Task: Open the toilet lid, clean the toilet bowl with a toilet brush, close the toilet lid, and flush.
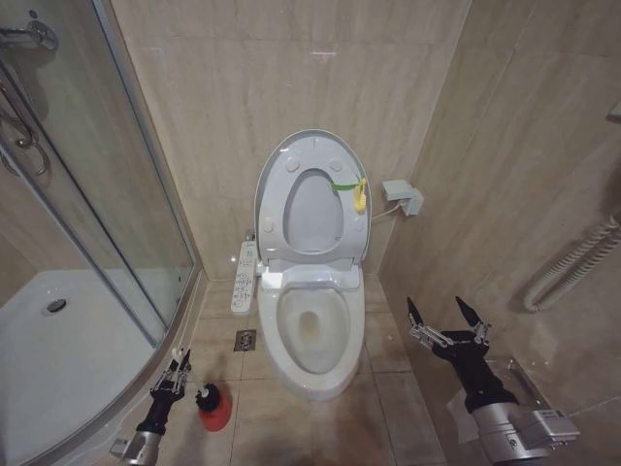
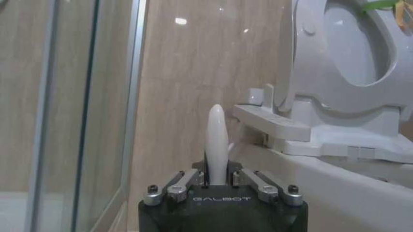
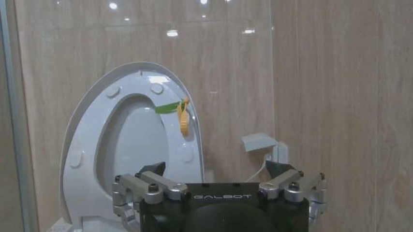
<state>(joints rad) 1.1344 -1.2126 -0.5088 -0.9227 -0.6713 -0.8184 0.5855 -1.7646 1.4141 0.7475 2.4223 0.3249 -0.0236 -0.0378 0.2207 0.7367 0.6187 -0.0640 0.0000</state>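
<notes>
Head view shows the toilet lid point(image 1: 312, 155) already raised, leaning back against the tiled wall at twelve o'clock, with the ring seat point(image 1: 312, 209) up against it, so the toilet bowl point(image 1: 312, 330) lies open for cleaning. A yellow-green tag point(image 1: 357, 191) hangs at the raised edge, toward two o'clock of the bowl, probably as a handle for lifting. At about eight o'clock of the bowl, low near the shower enclosure point(image 1: 146, 262), the left pincer point(image 1: 178, 373) is closed around the white handle of the toilet brush point(image 2: 217, 145); the left wrist view has the handle standing straight up between the fingers, a firm central hold that should keep the stick from swinging. The brush's dark head point(image 1: 208, 393) is just above the mouth of the red holder cup point(image 1: 216, 412) on the floor, so the brush appears not yet set back in. The right pincer point(image 1: 446, 328) hangs at about four o'clock of the bowl with its fingers spread wide and nothing between them, held clear so the brush has free passage to the holder. By this judgement the opening step is done and the brush is being put back into its holder
</notes>
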